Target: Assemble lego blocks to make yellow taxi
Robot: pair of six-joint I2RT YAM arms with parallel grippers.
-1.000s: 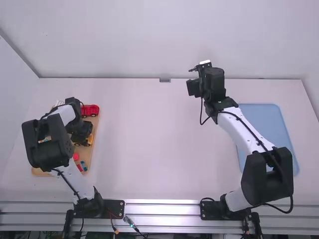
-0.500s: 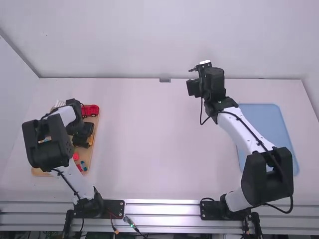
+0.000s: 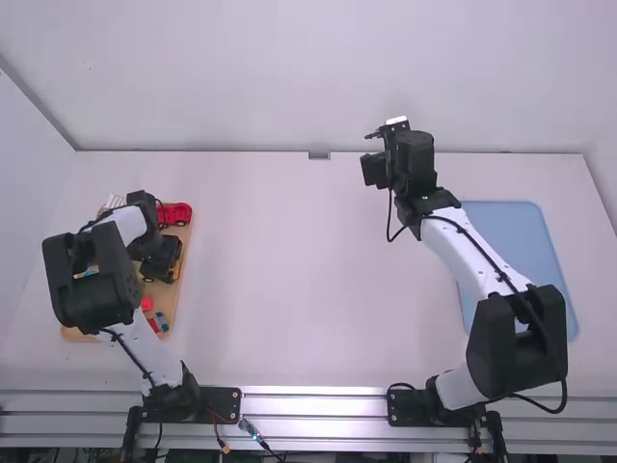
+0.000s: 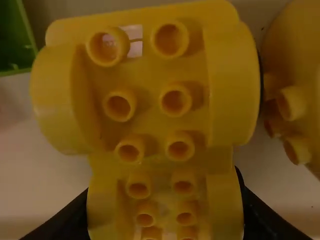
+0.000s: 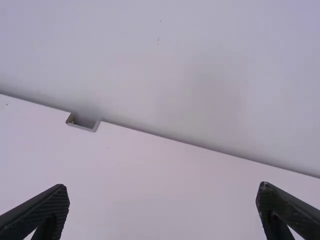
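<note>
At the far left, my left gripper [image 3: 158,274] is low over the wooden tray [image 3: 180,291], beside a bit of yellow [image 3: 175,271]. A yellow block with round hollow studs [image 4: 147,110] fills much of the left wrist view, and my left gripper [image 4: 165,212] is shut on its narrower part, one finger on each side. Part of each finger is hidden by the block. My right gripper [image 3: 374,136] is raised near the table's far edge. Seen from its own wrist, the right gripper [image 5: 162,192] stands open with nothing between its fingers.
A red toy car [image 3: 174,214] and small red and blue blocks [image 3: 161,317] share the tray. Another yellow piece [image 4: 295,75] and a green one [image 4: 15,40] flank the yellow block. A blue tray [image 3: 521,236] lies at the right.
The left gripper has shifted slightly in the tray, and less of the yellow beside it shows than a second ago. The right arm has kept still.
</note>
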